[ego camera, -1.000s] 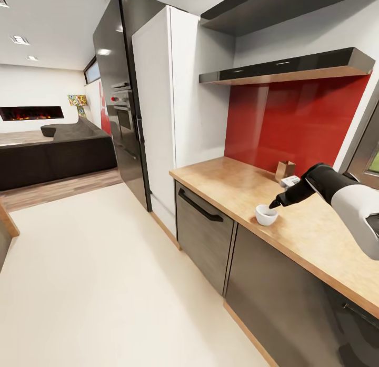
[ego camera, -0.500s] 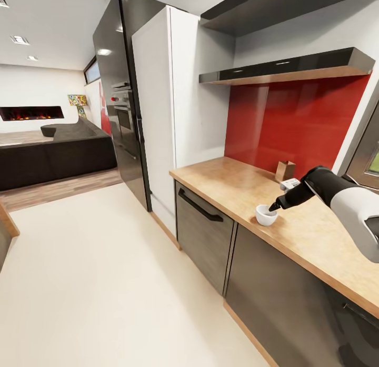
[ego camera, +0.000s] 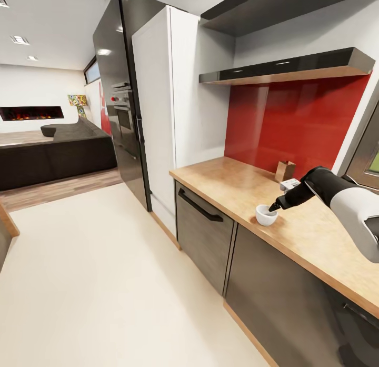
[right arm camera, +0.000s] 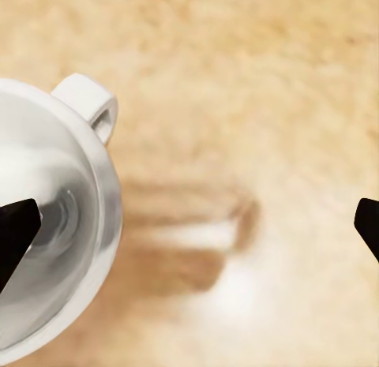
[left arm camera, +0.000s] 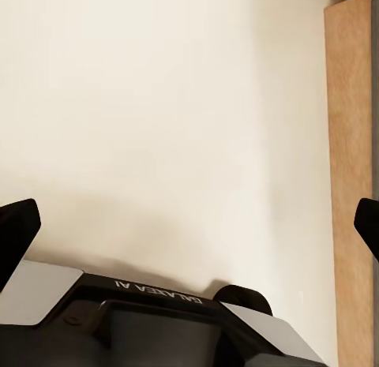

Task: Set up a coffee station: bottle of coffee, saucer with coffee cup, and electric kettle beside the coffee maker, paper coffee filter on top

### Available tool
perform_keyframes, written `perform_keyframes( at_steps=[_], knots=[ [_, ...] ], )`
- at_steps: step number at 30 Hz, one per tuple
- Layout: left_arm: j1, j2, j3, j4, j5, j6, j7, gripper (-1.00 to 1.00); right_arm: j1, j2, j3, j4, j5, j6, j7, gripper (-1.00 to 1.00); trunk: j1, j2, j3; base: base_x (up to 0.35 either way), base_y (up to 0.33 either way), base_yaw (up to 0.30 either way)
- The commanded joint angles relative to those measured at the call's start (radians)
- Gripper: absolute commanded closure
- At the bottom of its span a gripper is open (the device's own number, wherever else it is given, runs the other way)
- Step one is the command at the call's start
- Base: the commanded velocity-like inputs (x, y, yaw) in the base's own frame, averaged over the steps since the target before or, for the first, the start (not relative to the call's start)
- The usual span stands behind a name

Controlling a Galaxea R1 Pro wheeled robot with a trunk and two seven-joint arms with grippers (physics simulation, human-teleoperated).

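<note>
In the head view the coffee cup (ego camera: 266, 215) stands near the front edge of the kitchen countertop (ego camera: 316, 235), with the right gripper (ego camera: 273, 205) poised just above its rim. A small brown box (ego camera: 285, 170) sits behind, against the red backsplash (ego camera: 295, 119). In the left wrist view the left gripper (left arm camera: 189, 225) is spread wide over pale floor (left arm camera: 158, 106), holding nothing. In the right wrist view the right gripper (right arm camera: 189, 225) is likewise released, one fingertip (right arm camera: 16, 233) over the coffee cup's (right arm camera: 55, 225) bowl, the other over bare wood; the cup's handle (right arm camera: 88, 105) points away from the fingers.
</note>
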Motion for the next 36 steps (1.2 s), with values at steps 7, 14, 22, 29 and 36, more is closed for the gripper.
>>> perform_keyframes(
  at_steps=[7,14,22,29,36],
  knots=[
    [0.0,0.0,0.005,0.0,0.006,0.006,-0.006,-1.0,0.001,0.005,0.003,-0.002,0.003,0.0,0.006,-1.0,0.0,-0.001,-0.001,0.0,0.0,0.0],
    [0.0,0.0,0.005,0.0,0.006,0.006,-0.006,-1.0,0.0,0.006,0.003,0.016,0.004,-0.045,0.006,-1.0,0.0,-0.001,-0.001,0.0,0.0,0.0],
    [0.0,0.0,0.005,0.0,0.006,0.006,-0.006,-1.0,0.0,0.006,0.003,0.024,0.005,-0.054,0.006,-1.0,0.0,-0.001,-0.001,0.0,0.0,0.0],
    [0.0,0.0,0.004,0.0,0.006,0.006,-0.006,-1.0,0.0,0.006,0.003,0.025,0.005,-0.055,0.006,-1.0,0.0,-0.001,-0.001,0.0,0.0,0.0],
    [0.0,0.0,0.005,0.0,0.006,0.006,-0.006,-1.0,0.001,0.007,0.003,0.026,0.005,-0.055,0.005,-1.0,0.0,-0.001,-0.001,0.0,0.0,0.0]
  ],
)
